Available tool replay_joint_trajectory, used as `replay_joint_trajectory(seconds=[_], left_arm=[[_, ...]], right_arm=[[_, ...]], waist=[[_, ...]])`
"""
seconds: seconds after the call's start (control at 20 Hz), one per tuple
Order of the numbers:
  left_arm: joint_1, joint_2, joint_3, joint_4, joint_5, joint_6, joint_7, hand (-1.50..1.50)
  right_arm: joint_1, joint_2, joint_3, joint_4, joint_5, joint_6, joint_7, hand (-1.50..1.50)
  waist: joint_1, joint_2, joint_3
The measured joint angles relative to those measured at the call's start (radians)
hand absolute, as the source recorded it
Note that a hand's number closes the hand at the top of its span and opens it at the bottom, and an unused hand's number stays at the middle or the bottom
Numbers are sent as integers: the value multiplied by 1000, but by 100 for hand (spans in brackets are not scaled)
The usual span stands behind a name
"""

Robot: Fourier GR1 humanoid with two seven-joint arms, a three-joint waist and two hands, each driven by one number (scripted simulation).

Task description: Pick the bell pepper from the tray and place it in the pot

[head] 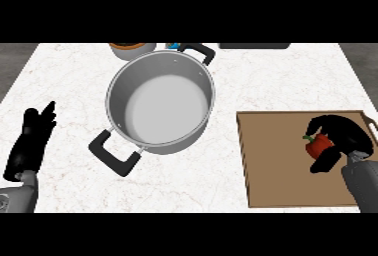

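White table (66,75): right hand (343,131) curls round the pepper (319,145) on the tray (280,165); the pot (159,105) lies well to its left. Left hand (33,135) rests open, left side.

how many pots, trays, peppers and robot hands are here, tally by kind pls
grey steel pot with black handles: 1
brown flat tray: 1
red bell pepper: 1
black robot hands: 2 (left hand, right hand)
total: 5
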Motion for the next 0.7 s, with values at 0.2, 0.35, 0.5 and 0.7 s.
replay_joint_trajectory(seconds=[0.2,0.35,0.5,0.7], left_arm=[[31,-15,-8,-50,-12,-2,19,0],[29,-20,-4,-58,-22,-4,25,0],[28,-12,17,-34,-14,-13,8,0],[52,-9,25,-41,-14,-12,11,0]], right_arm=[[4,10,18,-22,48,-57,-12,150],[1,3,9,-19,68,-94,-38,150],[75,56,34,-161,90,-79,74,150],[228,157,80,-350,153,-93,260,150]], waist=[[0,-1,-1],[-1,0,1],[-12,-4,-2],[-37,-15,-11]])
